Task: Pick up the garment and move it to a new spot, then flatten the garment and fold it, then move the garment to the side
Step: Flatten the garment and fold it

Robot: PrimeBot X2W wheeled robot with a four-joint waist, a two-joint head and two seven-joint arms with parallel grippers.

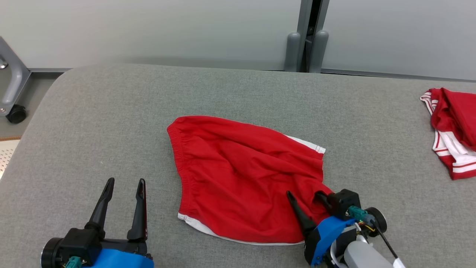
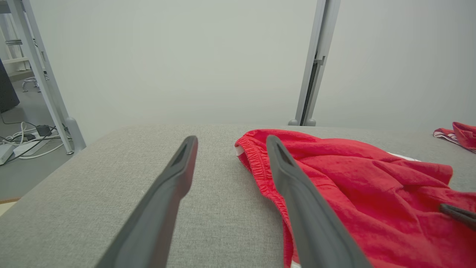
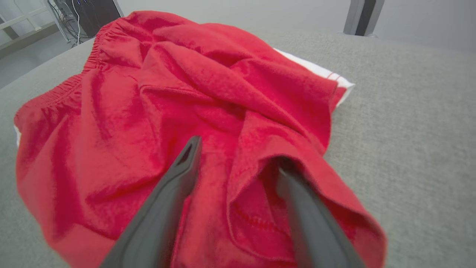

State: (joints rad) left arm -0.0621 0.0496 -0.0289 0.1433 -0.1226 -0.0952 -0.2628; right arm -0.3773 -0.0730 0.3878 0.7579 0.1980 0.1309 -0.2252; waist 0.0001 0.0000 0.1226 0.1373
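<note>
The garment (image 1: 241, 175), red shorts with white hem trim and an elastic waistband, lies rumpled in the middle of the grey table (image 1: 111, 111). My right gripper (image 1: 303, 194) is at its near right corner with jaws open. In the right wrist view, the left finger lies on top of the cloth (image 3: 148, 111) while the right fingertip is tucked under a raised fold, with my right gripper (image 3: 240, 152) straddling that fold. My left gripper (image 1: 126, 182) stands open over bare table, left of the waistband. In the left wrist view, my left gripper (image 2: 231, 140) holds nothing and the garment (image 2: 372, 193) lies to its right.
A second red and white striped garment (image 1: 452, 130) lies crumpled at the table's far right edge. A grey post (image 1: 306, 37) stands behind the table against the wall. A metal frame with a caster (image 1: 15, 111) sits off the table's left side.
</note>
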